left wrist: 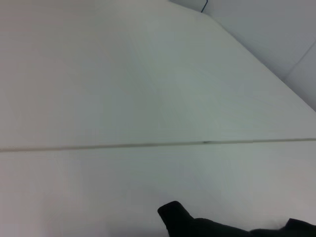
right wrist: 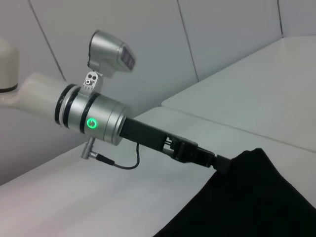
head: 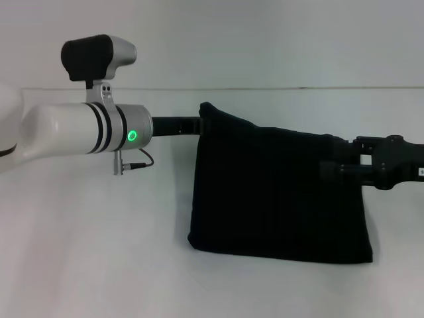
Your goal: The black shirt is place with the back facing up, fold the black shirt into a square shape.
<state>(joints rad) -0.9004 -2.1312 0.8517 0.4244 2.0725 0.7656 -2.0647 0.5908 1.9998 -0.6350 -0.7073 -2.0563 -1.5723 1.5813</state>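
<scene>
Left gripper (head: 201,124) clamped on the upper corner of the black shirt (head: 278,192); in the right wrist view the fingertips pinch the fabric peak (right wrist: 224,165) and the cloth falls away from that point. Right gripper (head: 338,162) sits at the opposite upper edge of the shirt, fingertips over the fabric, but it is open and not gripping it. The two grippers face each other with the left one lower, and only the left one holds the shirt.

Shirt lies on the worktop, its upper left corner lifted by the left gripper, as a folded, roughly rectangular panel; top edge sags slightly from the left gripper toward the right one. Bottom edge appears to rest on the white worktop (head: 99,265), directly beneath the span between the grippers. No print visible on the face toward the head camera.

Left wrist view: mostly bare worktop with a seam line (left wrist: 148,145) across it, plus a small bunched bit of shirt (left wrist: 182,222) at the frame edge. Own fingers not visible there.
</scene>
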